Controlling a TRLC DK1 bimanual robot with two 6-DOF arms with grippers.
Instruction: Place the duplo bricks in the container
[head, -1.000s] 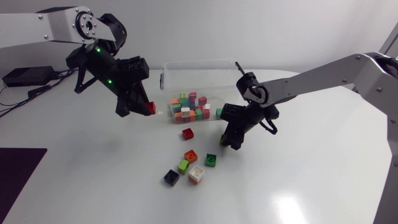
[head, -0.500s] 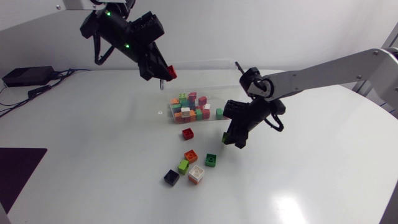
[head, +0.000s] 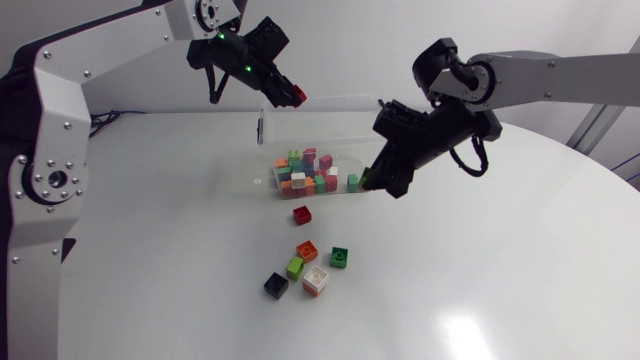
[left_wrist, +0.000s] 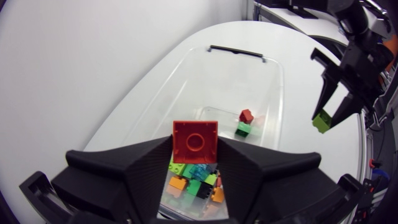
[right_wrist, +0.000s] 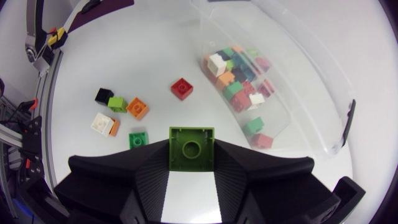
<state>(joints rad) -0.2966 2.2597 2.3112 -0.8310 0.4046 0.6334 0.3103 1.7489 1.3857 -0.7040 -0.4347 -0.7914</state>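
1. Lift had been completed: a red square duplo brick (left_wrist: 195, 141), clamped in the left gripper (left_wrist: 195, 148), was held above the clear plastic container (head: 318, 101).
2. A lime-green brick (right_wrist: 191, 148), pinched in the right gripper (right_wrist: 191, 154), had been raised beside it.
3. Both drops were judged imminent.

The matt black left hand (left_wrist: 195, 155) grips a smooth plastic red brick (left_wrist: 195, 140), the right hand (right_wrist: 191, 160) a green brick (right_wrist: 191, 146). The container (head: 322, 112) is clear glossy plastic, the bench (head: 480, 280) glossy white.
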